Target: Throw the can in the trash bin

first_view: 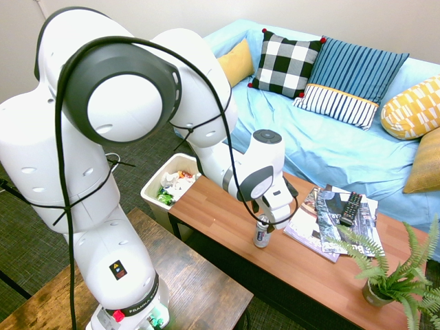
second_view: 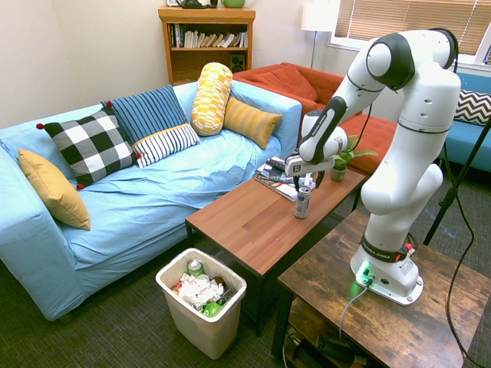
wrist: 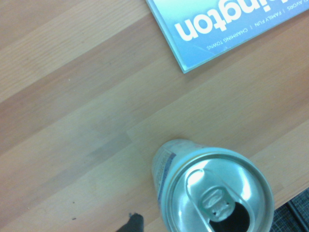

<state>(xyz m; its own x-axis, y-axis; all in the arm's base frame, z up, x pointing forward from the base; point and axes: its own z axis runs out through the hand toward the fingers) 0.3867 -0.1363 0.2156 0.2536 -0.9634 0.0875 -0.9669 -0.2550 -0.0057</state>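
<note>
A small silver can (first_view: 261,234) stands upright on the wooden coffee table (first_view: 220,220), near its front edge by the magazines. My gripper (first_view: 264,221) hangs right over the can (second_view: 302,204), open, with one finger on each side of its top rim. The wrist view shows the can's pull-tab top (wrist: 215,193) from close above, with bare wood around it. The white trash bin (first_view: 155,183) stands on the floor off the table's short end, and the same bin (second_view: 205,331) is partly filled with crumpled paper, a green can and other rubbish.
Magazines (first_view: 323,223) with a black remote (first_view: 350,207) on them lie beside the can. A potted fern (first_view: 392,278) stands at the table's far end. A blue sofa (second_view: 146,192) with cushions runs behind the table. A darker wooden table (second_view: 399,307) bears the arm.
</note>
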